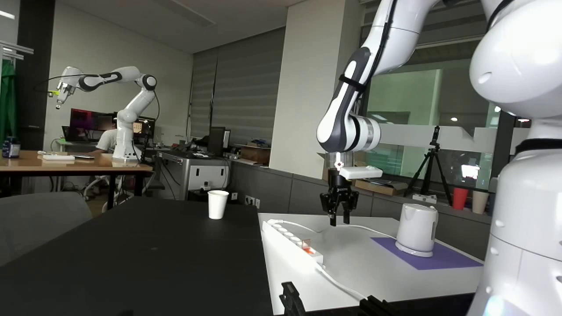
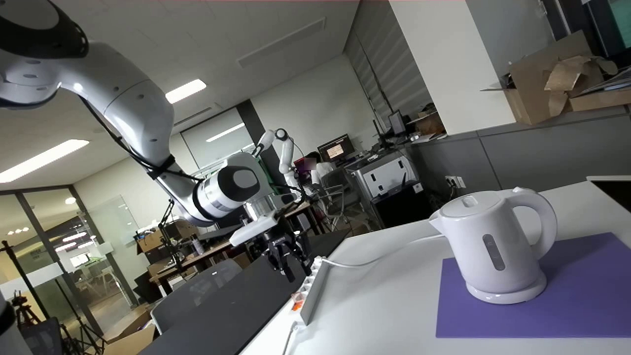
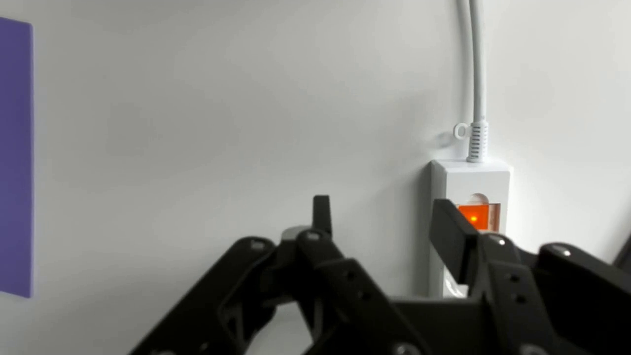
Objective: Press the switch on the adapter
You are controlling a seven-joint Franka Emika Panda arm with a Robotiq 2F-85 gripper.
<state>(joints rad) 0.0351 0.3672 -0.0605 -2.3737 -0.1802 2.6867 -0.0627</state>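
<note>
The adapter is a white power strip [image 1: 317, 255] lying on the white table. It also shows in an exterior view [image 2: 315, 296] and in the wrist view [image 3: 468, 178]. Its orange switch [image 3: 474, 217] is at the end where the cord enters and has a bright glowing spot. The switch also shows small in both exterior views [image 1: 308, 250] [image 2: 297, 305], with a clear piece at it. My gripper [image 3: 382, 222] is open and empty, pointing down above the table. In the wrist view its right finger overlaps the switch's left edge and hides part of the strip. It also shows in both exterior views [image 1: 340, 219] [image 2: 298, 273].
A white kettle [image 2: 493, 246] stands on a purple mat [image 2: 532, 318] on the white table. A white cable [image 1: 366, 228] runs between the strip's far end and the kettle. A paper cup [image 1: 217, 204] stands on the black table [image 1: 153, 263] beside the white one.
</note>
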